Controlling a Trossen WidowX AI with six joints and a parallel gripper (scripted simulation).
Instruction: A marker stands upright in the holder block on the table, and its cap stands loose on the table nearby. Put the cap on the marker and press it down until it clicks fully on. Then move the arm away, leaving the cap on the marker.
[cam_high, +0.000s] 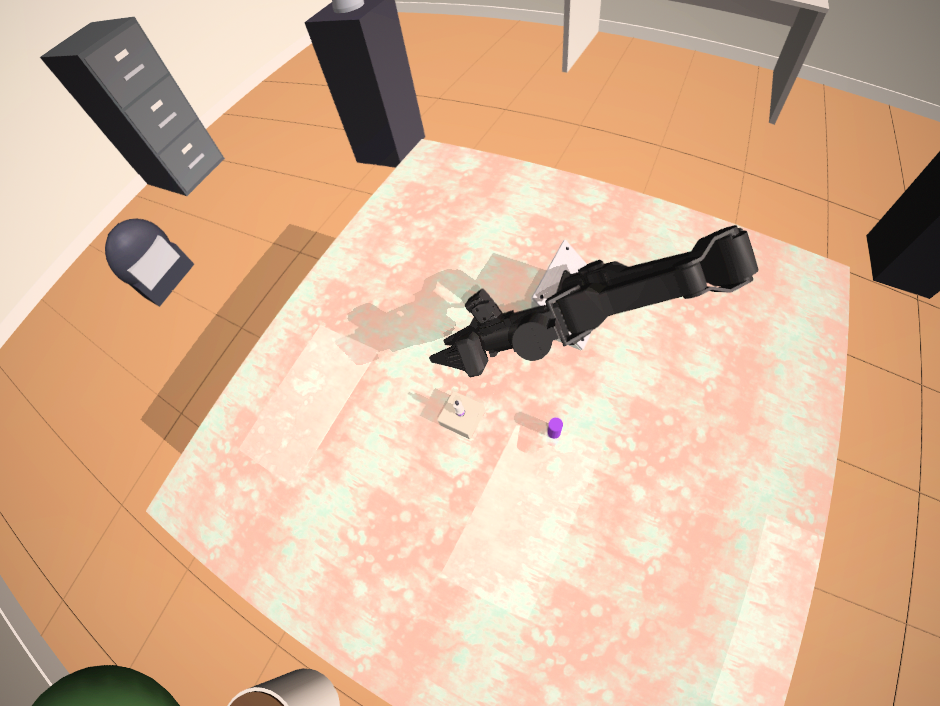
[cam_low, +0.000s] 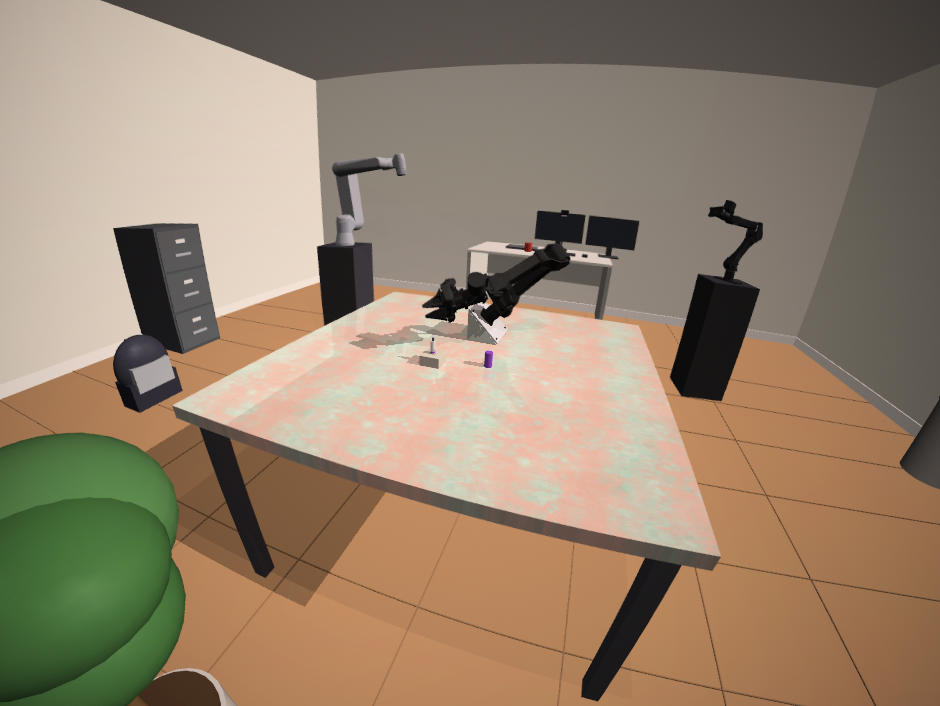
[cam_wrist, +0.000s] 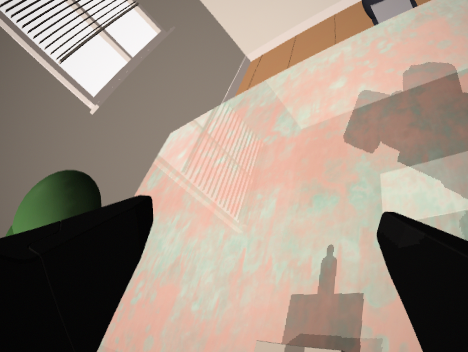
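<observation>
Pincer (cam_high: 455, 355): spread wide, grasping nothing, raised over the tabletop (cam_high: 645, 531). Marker (cam_high: 458, 408): just ahead of it, upright in holder block (cam_high: 453, 414), awaiting capping. Cap (cam_high: 555, 427): loose, standing farther aside.

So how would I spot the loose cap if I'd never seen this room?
Find the big table with the mottled pink and green top, then the black robot arm's open gripper near its middle. In front of the arm sits a pale holder block with a marker; beside it, apart, stands the cap, the only bright purple thing there.
</observation>
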